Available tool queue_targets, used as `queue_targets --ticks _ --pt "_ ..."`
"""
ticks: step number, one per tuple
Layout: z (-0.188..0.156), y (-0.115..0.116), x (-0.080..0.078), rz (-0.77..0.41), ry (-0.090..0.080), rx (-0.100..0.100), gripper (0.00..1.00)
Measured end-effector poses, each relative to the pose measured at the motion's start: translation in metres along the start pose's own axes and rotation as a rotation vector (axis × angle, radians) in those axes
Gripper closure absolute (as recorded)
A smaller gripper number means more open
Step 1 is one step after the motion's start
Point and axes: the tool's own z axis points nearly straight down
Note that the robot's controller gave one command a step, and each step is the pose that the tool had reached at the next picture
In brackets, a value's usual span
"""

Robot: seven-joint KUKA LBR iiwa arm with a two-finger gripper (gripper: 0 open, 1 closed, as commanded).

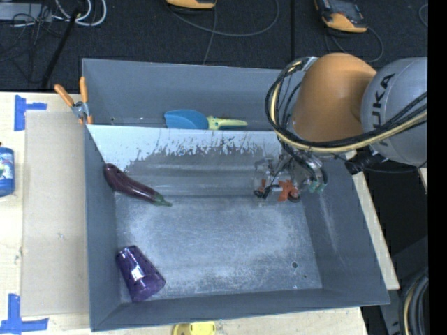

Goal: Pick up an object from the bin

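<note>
The pick looks barely begun, judging by how things lie. The claw (283,187) hangs low over the bare floor of the grey bin (223,257), near the foot of the far wall, and nothing from the bin can be seen in its grip. Its small dark and red parts crowd together under the arm (335,100), so I cannot tell whether it stands wide or narrow. No loose thing lies directly under it. The nearest candidate is a blue scoop (187,120) with a yellow-green handle, lying up against the far wall, beyond the claw and off to its view-left, with the handle end the closer part but clearly apart from it. A dark purple toy aubergine (133,185) lies well apart from the claw, about level with it on the view-left side of the floor. A purple cup (140,273) lies on its side farthest from the claw, in the near view-left corner. All three rest untouched, so choosing one, moving over it, closing on it and lifting it clear all appear to be left to do.
</note>
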Motion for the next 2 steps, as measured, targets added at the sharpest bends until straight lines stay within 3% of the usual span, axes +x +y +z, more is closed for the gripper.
queue_targets --ticks 1,2 --pt "0.000 0.000 0.000 0.001 0.000 0.000 1.00" --pt "-0.048 0.000 -0.001 0.001 0.006 0.000 1.00"
